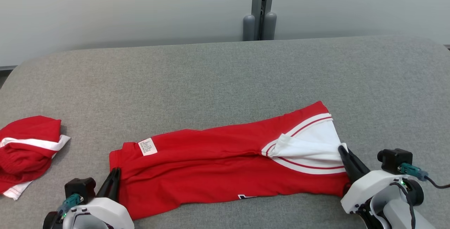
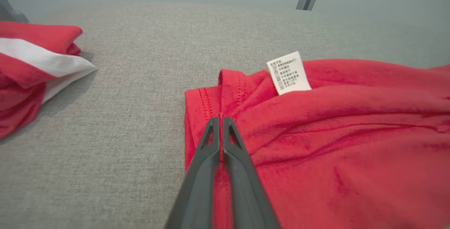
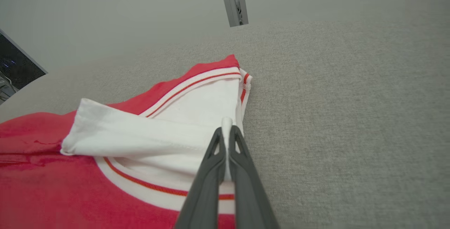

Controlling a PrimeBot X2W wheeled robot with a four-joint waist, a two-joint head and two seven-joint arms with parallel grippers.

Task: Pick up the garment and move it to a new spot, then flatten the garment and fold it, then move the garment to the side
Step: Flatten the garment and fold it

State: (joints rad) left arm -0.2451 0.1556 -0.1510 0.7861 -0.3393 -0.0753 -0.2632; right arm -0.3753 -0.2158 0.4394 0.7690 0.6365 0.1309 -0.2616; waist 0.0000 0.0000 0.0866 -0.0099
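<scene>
Now, at the far left a second red-and-white bundle (image 1: 28,151) is lying crumpled on the grey surface (image 1: 225,74), well apart from the work. Moving right, the left claw (image 1: 113,178) is pinching the red hem end of the garment (image 1: 218,165), its two dark fingers closed tight on a fold of cloth near the white label (image 1: 147,146). The garment is stretching across the near middle of the surface as a long, loosely rolled band, with creases running along its length. Toward its right end a white panel (image 1: 309,148) edged with red stripes is folding over on itself. The right claw (image 1: 342,151) is gripping the white edge there, shut on the cloth. This is looking like the flattening step: both ends are being held, but the body between them is bunching. To do it well, I judge the claws should be drawing apart evenly and low over the surface, with level tension, so the layers are opening out rather than twisting. The flipped white flap is needing to be laid flat before any fold.
</scene>
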